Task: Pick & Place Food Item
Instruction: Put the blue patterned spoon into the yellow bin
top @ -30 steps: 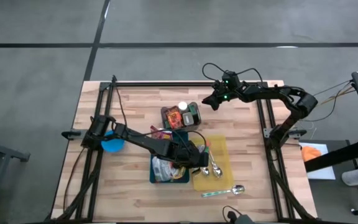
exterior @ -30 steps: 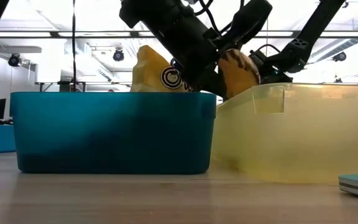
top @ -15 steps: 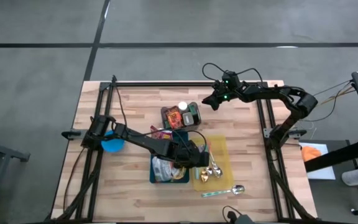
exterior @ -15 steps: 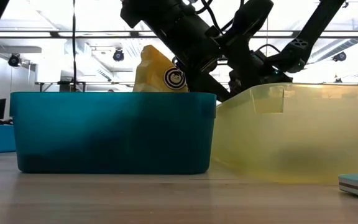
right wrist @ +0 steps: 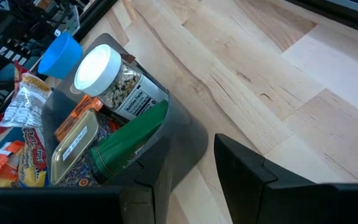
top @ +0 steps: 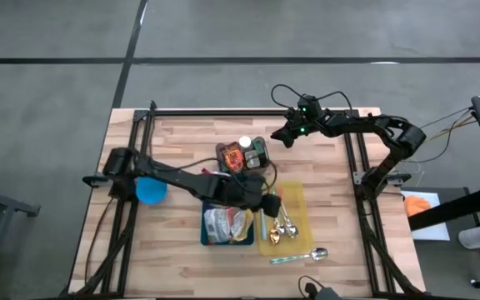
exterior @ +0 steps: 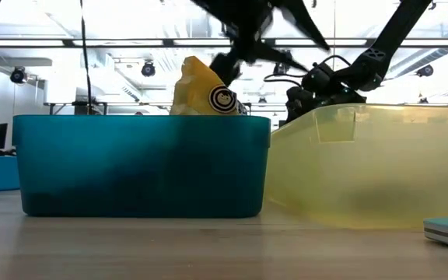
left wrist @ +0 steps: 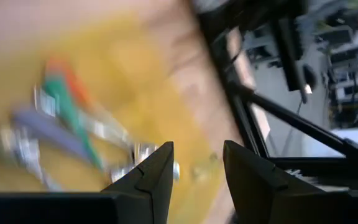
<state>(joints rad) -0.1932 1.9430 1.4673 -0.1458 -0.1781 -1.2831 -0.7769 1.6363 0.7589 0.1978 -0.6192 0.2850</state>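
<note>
Left gripper (left wrist: pixel 194 177), seen parted and empty above the yellow tray (top: pixel 294 200), is best returned to the light, crinkly, soft snack packets (top: pixel 223 223) in the blue bin (top: pixel 206 240), pinched gently at an edge.

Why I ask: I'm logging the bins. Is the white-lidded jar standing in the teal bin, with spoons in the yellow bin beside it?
Not quite. The white-lidded jar is in the dark grey bin; the high view shows it. Spoons do lie in the yellow bin.
</note>
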